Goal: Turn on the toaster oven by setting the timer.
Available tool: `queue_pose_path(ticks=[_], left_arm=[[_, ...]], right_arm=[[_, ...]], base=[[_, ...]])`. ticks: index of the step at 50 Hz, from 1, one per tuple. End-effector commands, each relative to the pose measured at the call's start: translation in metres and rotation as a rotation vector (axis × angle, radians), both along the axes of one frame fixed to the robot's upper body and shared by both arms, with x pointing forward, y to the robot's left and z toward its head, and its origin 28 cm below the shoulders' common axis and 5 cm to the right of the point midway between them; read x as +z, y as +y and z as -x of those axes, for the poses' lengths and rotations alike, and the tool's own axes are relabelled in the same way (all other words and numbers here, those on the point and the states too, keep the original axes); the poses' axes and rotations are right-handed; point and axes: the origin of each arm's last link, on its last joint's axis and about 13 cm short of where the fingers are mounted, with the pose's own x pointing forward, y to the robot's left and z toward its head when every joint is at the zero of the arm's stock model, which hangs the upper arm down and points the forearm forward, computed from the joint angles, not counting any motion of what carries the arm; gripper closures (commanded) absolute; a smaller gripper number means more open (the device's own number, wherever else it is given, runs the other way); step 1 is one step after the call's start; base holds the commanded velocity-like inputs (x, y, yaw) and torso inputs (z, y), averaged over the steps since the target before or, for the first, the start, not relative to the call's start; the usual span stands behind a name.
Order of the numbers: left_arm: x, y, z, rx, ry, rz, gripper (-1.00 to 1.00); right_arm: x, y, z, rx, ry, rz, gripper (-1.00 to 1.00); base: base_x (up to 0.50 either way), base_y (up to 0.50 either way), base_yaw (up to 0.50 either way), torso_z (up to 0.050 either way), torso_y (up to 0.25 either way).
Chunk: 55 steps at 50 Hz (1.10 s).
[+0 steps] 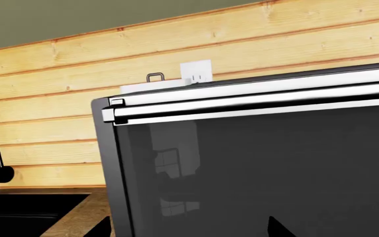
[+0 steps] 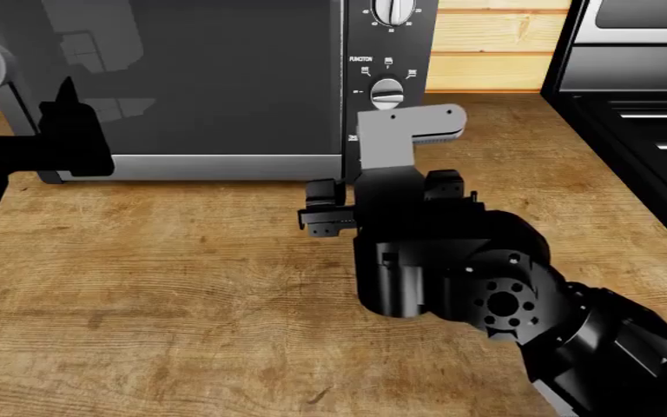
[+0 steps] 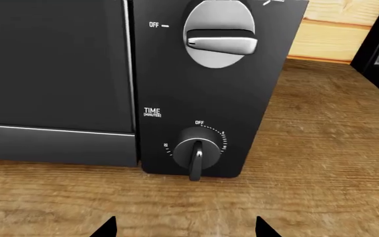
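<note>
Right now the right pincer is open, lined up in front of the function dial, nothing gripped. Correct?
Not quite. The right wrist view shows the right pincer open and empty, but lined up with the timer marked TIME at the panel's bottom; the function dial sits above it.

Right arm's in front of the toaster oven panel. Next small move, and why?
Probably ease the right gripper straight forward toward the timer dial. In the right wrist view the dial, under the TIME label low on the toaster oven, sits roughly centred between the two fingertips, which are spread and short of it, with bare countertop between. Nothing is grasped yet.
</note>
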Motion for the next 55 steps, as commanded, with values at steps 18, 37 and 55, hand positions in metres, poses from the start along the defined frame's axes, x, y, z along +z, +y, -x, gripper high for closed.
queue_pose_path(ticks=[18,37,55], left_arm=[[0.000,-0.001,-0.004,-0.003,0.005,0.004,-1.00],[-0.002,-0.001,-0.003,-0.004,0.008,0.006,-1.00],[-0.002,0.000,-0.002,-0.002,0.010,0.009,-1.00]], right_arm=[[-0.008,-0.002,-0.011,-0.025,-0.007,0.032,-1.00],[-0.009,-0.003,-0.022,-0.034,-0.010,0.040,-1.00],[-0.011,-0.001,-0.029,-0.021,-0.012,0.052,-1.00]], base=[[0.00,0.00,0.00,0.000,0.000],[0.00,0.00,0.00,0.000,0.000],[0.00,0.00,0.00,0.000,0.000]])
